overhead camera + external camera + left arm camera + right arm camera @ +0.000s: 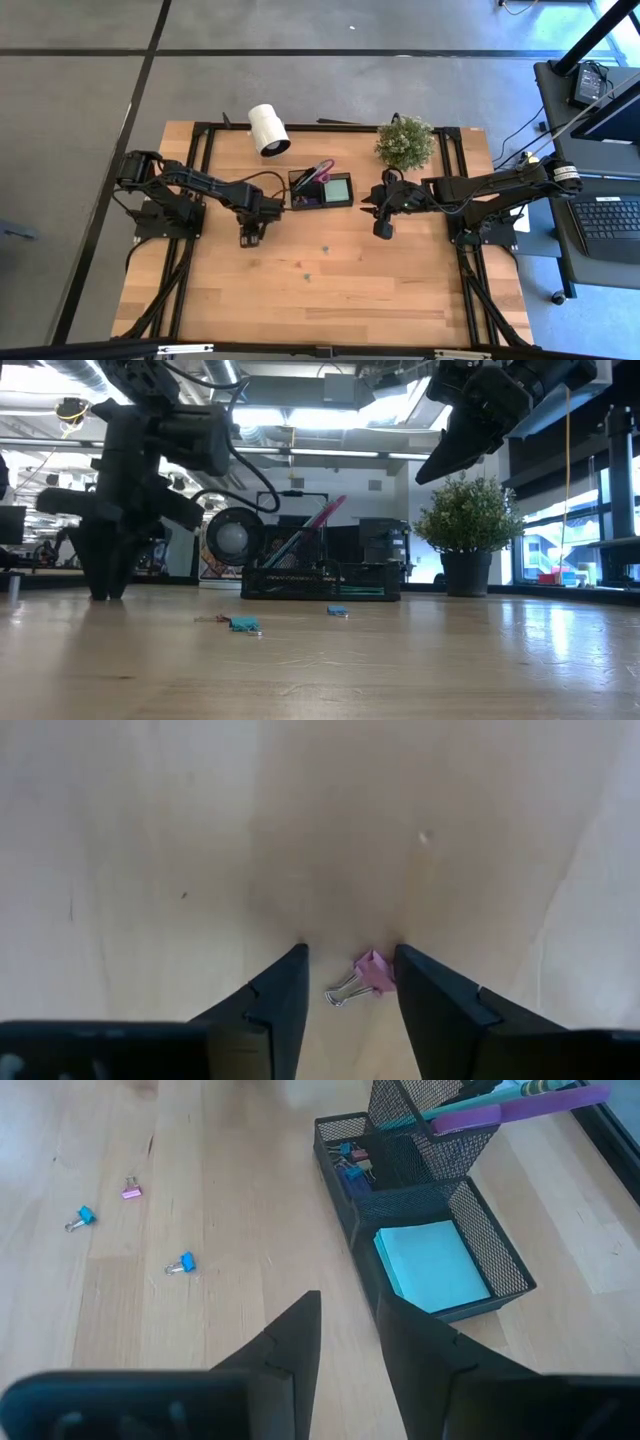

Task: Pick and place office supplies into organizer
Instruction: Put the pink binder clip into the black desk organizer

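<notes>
A small pink binder clip (pixel 372 972) lies flat on the wooden table between the fingers of my left gripper (pixel 350 958), which is open and points straight down left of the organizer (pixel 320 188). The clip's pink body lies close to one finger (pixel 420 985). The black mesh organizer holds purple-handled scissors (pixel 520 1105) and pens in its tall section, a mint-green sticky pad (pixel 430 1265) in its low compartment, and clips (pixel 350 1165) in a small one. My right gripper (pixel 348 1305) hangs open above the table, right of the organizer, with nothing between its fingers. My left gripper comes from above with one finger on each side of the pink clip, which lies on the table. The clip's body (pixel 380 970) sits right beside one finger. I cannot tell whether that finger touches it.
Two blue clips (pixel 82 1217) (pixel 183 1263) and another pink clip (pixel 131 1189) lie loose on the table in front of the organizer. A white lamp (pixel 268 128) and a small potted plant (pixel 405 142) stand at the far edge. The near half of the table (pixel 330 300) is bare wood.
</notes>
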You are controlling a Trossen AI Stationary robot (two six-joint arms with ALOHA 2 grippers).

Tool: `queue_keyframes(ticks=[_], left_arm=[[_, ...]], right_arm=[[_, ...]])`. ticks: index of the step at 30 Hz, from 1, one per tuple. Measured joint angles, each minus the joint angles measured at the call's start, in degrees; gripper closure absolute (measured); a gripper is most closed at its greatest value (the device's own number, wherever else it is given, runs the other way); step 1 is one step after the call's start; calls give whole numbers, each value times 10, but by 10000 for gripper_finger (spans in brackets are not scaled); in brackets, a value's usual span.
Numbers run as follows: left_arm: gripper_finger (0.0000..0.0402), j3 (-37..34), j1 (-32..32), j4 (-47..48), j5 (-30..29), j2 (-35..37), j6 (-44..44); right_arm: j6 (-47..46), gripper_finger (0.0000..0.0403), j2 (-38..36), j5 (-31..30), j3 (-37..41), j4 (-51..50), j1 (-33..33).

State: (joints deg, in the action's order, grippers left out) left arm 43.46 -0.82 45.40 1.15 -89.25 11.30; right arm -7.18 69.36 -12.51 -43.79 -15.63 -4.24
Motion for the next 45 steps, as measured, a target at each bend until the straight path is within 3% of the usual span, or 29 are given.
queue_keyframes(ticks=[7, 14, 26, 40, 45], left_arm=[[258, 0, 0, 4, 0, 0, -163], [258, 0, 0, 4, 0, 0, -216], [258, 0, -2, 1, 2, 0, 11], [258, 0, 9, 14, -14, 0, 353], [258, 0, 8, 14, -40, 0, 342]], right_arm=[[0, 296, 0, 0, 0, 0, 0], [0, 296, 0, 0, 0, 0, 0], [2, 296, 0, 0, 0, 0, 0], [13, 296, 0, 0, 0, 0, 0], [15, 296, 0, 0, 0, 0, 0]])
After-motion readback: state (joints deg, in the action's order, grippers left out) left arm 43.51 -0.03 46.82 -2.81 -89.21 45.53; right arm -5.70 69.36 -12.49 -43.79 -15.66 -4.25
